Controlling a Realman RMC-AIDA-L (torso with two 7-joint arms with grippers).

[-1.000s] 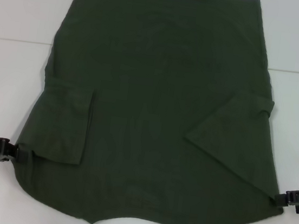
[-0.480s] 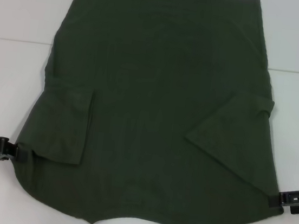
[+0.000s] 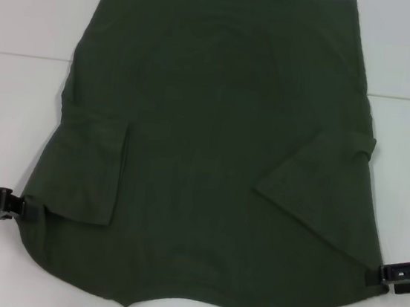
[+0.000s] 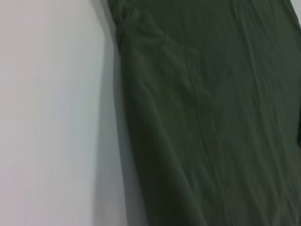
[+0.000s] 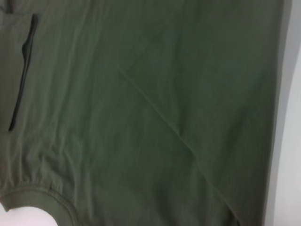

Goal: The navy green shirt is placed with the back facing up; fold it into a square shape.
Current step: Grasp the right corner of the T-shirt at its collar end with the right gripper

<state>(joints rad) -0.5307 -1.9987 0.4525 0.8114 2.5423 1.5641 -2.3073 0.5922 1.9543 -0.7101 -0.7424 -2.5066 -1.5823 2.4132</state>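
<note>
Neckline curve of navy green shirt (image 5: 141, 117) clear in head view and right wrist view

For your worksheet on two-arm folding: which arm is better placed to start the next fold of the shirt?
Neither clearly: left gripper and right gripper each sit at a near corner of the navy green shirt, sleeves folded in. Probably both lift together.

White tabletop (image 3: 13, 130): plain, smooth surface, visible along both sides of frame. Faint horizontal seam line (image 3: 22, 55) crosses far part. Soft shadow band on surface in left wrist view.
</note>
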